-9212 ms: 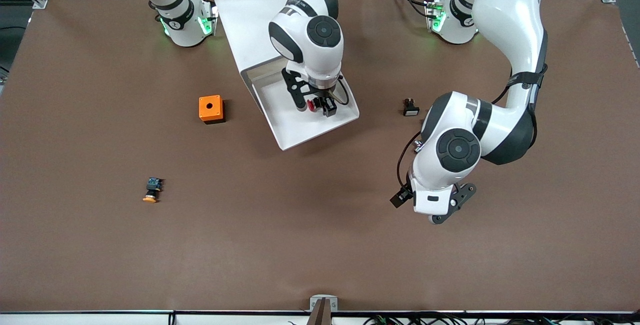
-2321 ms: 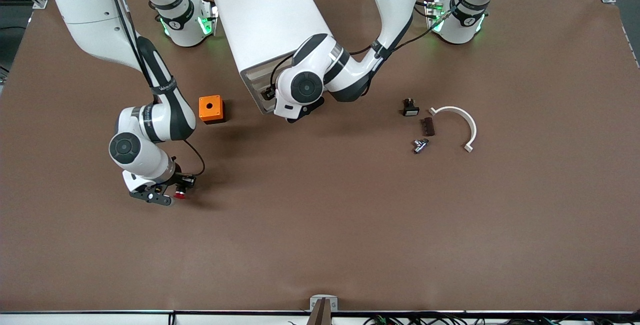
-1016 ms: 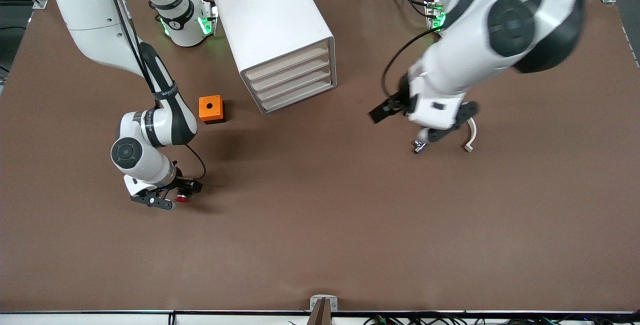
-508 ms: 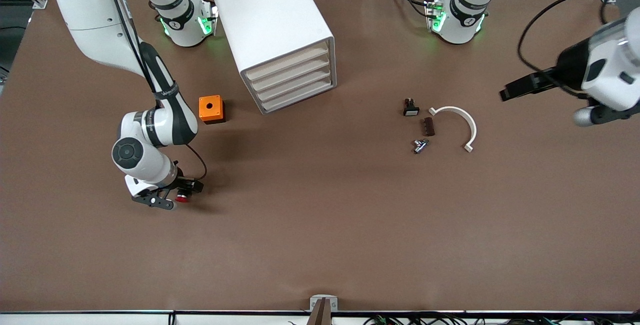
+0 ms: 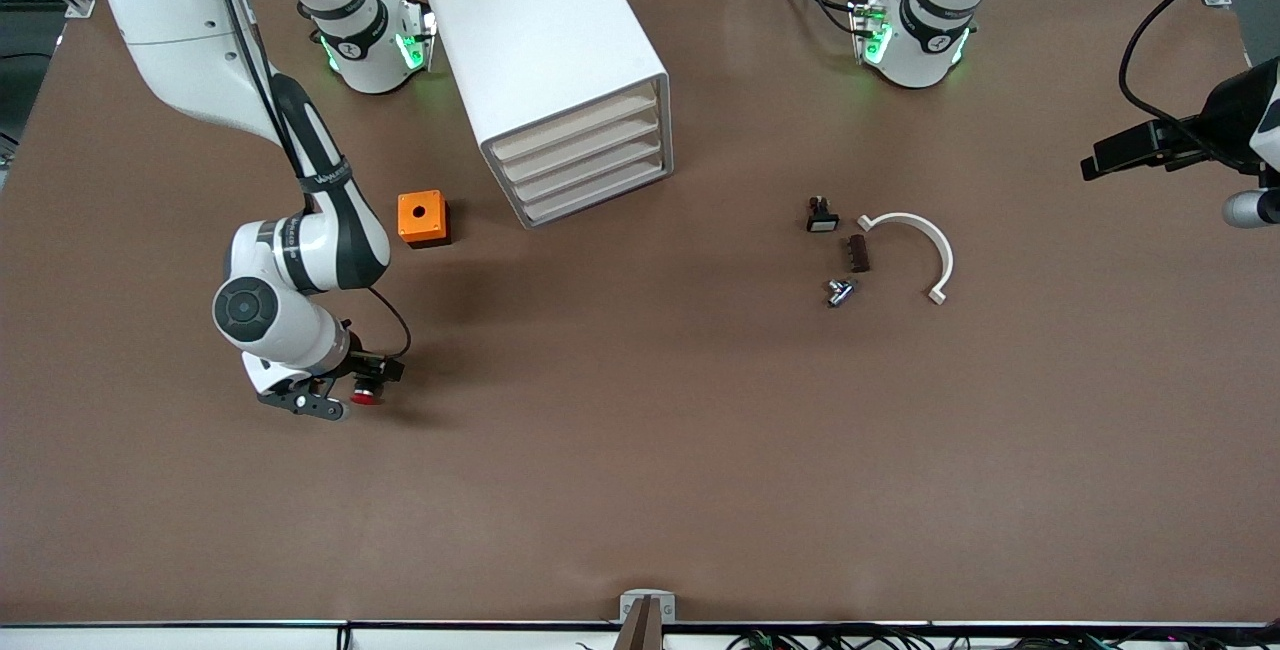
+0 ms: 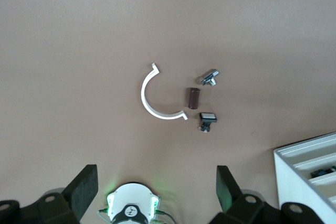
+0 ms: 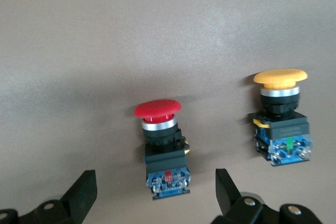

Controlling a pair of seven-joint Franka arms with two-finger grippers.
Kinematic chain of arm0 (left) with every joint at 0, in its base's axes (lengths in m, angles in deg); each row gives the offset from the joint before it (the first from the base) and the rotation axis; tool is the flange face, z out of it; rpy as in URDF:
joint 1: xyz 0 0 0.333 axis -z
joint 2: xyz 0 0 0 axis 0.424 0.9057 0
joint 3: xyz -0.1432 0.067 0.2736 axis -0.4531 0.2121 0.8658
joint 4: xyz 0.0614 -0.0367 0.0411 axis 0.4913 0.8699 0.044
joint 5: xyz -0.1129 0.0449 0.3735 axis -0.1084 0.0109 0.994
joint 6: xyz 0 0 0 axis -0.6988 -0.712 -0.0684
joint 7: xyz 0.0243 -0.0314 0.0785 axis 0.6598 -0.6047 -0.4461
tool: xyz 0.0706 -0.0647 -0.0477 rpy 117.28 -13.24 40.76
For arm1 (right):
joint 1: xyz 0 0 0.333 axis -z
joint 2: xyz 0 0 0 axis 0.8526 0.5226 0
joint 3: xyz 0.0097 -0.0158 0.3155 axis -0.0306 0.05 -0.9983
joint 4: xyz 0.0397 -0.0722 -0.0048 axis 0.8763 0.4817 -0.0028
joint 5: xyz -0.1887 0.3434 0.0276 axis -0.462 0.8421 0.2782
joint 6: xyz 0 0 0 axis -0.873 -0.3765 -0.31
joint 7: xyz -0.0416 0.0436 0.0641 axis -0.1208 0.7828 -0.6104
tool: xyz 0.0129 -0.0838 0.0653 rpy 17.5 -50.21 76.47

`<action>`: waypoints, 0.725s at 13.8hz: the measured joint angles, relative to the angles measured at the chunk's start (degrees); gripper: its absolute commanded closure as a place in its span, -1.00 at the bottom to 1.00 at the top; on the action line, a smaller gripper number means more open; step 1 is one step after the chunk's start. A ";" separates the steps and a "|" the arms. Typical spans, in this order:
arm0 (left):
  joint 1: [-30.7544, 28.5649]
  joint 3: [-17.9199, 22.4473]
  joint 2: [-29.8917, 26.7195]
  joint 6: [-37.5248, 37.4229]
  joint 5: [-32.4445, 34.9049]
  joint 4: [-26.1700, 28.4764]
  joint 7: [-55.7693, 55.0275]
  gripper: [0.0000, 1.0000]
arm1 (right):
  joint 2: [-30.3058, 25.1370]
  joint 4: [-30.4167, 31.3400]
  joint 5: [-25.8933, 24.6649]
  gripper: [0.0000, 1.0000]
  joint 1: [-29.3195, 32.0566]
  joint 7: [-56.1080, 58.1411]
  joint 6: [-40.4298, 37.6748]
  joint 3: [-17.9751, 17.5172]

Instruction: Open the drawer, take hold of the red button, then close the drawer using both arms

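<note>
The bench [image 5: 640, 450] is plain brown. The button [image 7: 157, 109] has a red cap and a black-and-blue body; its neighbour button [image 7: 280, 76] is yellow-capped. The cabinet [image 5: 530, 30] is white, with pale beige drawer fronts [image 5: 585, 155].

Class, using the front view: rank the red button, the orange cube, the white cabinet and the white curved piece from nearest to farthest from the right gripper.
1. Red button, on the table right beside the open right gripper.
2. Orange cube, farther from the camera.
3. White cabinet, between the arm bases, drawers shut.
4. White curved piece, toward the left arm's end.
</note>
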 measured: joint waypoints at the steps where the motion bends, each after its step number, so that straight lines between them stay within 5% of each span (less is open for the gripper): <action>1: 0.75 1.03 -1.84 1.67 0.04 2.82 0.63 -0.99 | -0.72 -0.02 0.00 -1.00 0.00 0.26 -0.88 0.00; 6: 2.05 1.81 -12.61 17.64 1.64 22.10 1.25 -0.99 | -4.09 -0.45 -0.05 -1.00 0.49 4.88 -7.90 0.37; 10: 2.05 0.67 -14.81 24.34 2.19 25.73 1.30 -0.99 | -7.39 -1.05 -0.07 -1.00 4.17 11.29 -13.10 0.58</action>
